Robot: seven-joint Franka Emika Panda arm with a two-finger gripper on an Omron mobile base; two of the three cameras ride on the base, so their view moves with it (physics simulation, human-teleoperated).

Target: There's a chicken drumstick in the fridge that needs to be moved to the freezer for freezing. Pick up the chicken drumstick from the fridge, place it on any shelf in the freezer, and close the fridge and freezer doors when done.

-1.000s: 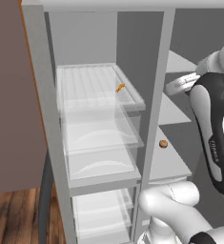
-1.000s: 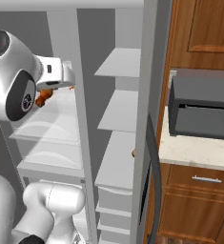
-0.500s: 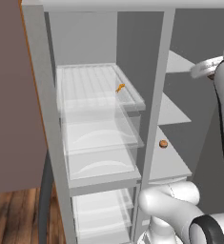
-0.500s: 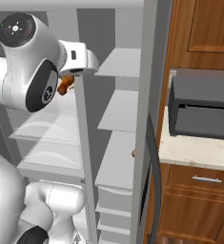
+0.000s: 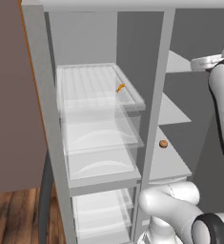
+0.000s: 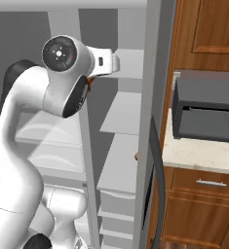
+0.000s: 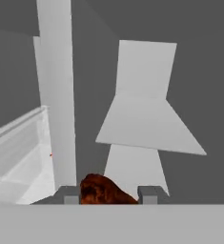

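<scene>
Drumstick (image 7: 104, 190) sits clamped between the two fingertips (image 7: 149, 194) of the tool (image 7: 108, 195) in the hand view, a dark red-brown lump whose rounded bulk rises just above the tips; so little of it shows that its long axis and the way it points cannot be told. The tool is closed onto it, the tips set only as far apart as the meat is thick. In the right base view a small reddish sliver of the drumstick (image 6: 89, 82) peeps out beside the arm's big dark-capped joint, high up in front of the upright divider (image 6: 85, 146) between the two compartments. Ahead of the tool, on the right-hand side of the divider (image 7: 56, 95), the hand view shows grey shelves (image 7: 149, 124) stepping down one below another. On the other side lie clear shelves and drawers (image 5: 101, 138), and a small orange thing (image 5: 120, 87) rests on the top clear shelf near its right edge. A small round brown thing (image 5: 163, 143) lies on a lower grey shelf (image 5: 168, 162). In the left base view the grey door (image 5: 13, 95) stands open at the left. In the right base view a dark microwave (image 6: 206, 112) stands on the pale counter (image 6: 199, 155), over wooden cabinets
</scene>
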